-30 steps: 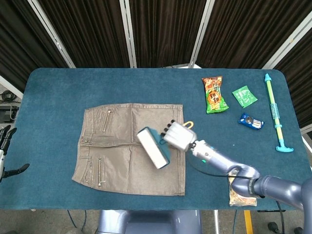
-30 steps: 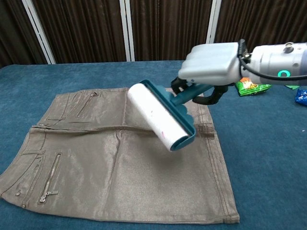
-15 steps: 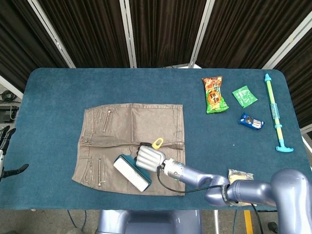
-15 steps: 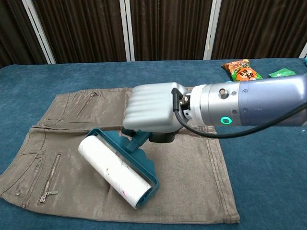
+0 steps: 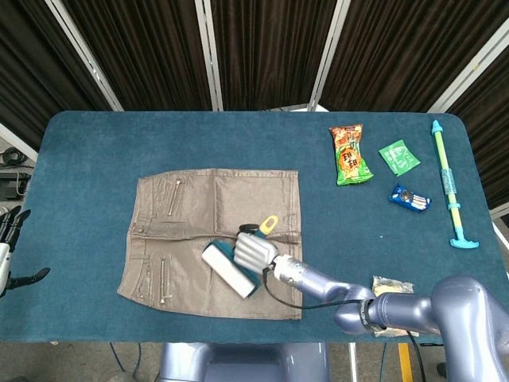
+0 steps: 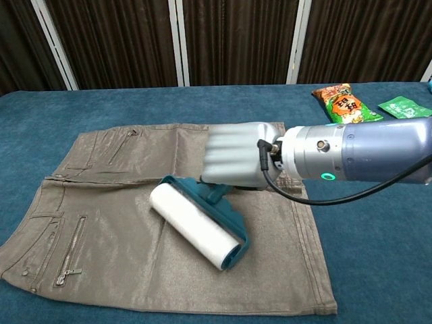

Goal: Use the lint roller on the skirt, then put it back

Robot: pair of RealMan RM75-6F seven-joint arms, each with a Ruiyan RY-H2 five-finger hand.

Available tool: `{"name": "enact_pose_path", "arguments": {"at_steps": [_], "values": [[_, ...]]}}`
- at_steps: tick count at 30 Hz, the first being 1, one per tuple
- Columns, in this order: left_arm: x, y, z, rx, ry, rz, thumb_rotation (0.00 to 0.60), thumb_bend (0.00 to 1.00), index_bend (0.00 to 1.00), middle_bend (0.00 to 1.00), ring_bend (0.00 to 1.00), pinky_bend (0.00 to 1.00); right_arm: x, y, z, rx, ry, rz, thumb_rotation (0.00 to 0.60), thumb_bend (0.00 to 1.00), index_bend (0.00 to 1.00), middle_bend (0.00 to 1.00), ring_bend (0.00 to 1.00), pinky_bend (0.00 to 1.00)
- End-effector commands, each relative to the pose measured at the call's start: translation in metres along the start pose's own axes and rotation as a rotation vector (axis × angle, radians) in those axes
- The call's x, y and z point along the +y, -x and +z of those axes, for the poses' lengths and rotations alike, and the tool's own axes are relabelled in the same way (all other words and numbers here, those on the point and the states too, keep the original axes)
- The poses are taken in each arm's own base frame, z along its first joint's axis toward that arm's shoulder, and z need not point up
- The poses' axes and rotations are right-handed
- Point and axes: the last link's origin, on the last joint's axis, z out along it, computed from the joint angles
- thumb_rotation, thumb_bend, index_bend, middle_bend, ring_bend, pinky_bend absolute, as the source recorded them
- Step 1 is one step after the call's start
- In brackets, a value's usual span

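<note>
The right hand grips the teal handle of the lint roller, whose white roll lies diagonally on the lower middle of the brown skirt. The skirt lies flat on the blue table. At the table's left edge, the left hand holds nothing, fingers apart.

Head view: high above the table, looking steeply down, taking in its whole top. Chest view: low and close, facing forward across the table. Shared region: the skirt beneath and left of the right hand.
</note>
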Motion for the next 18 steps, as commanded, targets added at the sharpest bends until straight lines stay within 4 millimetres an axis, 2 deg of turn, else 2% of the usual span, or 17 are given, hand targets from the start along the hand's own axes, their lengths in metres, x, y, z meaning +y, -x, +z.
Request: {"name": "enact_pose_path", "arguments": {"at_steps": [1, 6, 10, 14, 18], "values": [[0.001, 0.000, 0.000, 0.002, 0.003, 0.001, 0.600, 0.00, 0.00, 0.00, 0.00, 0.00, 0.010, 0.019, -0.008, -0.051, 0.029, -0.048, 0.600, 0.96, 0.52, 0.58, 0.50, 0.51], [0.003, 0.000, -0.001, 0.002, 0.011, 0.003, 0.600, 0.00, 0.00, 0.00, 0.00, 0.00, 0.030, 0.052, -0.020, -0.145, 0.094, -0.111, 0.600, 0.96, 0.52, 0.58, 0.50, 0.51], [0.005, 0.000, -0.001, 0.004, 0.016, 0.003, 0.600, 0.00, 0.00, 0.00, 0.00, 0.00, 0.042, 0.070, -0.029, -0.199, 0.135, -0.139, 0.600, 0.96, 0.52, 0.58, 0.50, 0.51], [0.006, 0.001, -0.001, 0.001, 0.020, 0.001, 0.600, 0.00, 0.00, 0.00, 0.00, 0.00, 0.043, 0.071, -0.034, -0.203, 0.140, -0.161, 0.600, 0.96, 0.52, 0.58, 0.51, 0.51], [0.007, 0.000, -0.001, 0.001, 0.024, 0.000, 0.600, 0.00, 0.00, 0.00, 0.00, 0.00, 0.032, 0.061, -0.032, -0.169, 0.120, -0.167, 0.600, 0.96, 0.52, 0.58, 0.51, 0.52]]}}
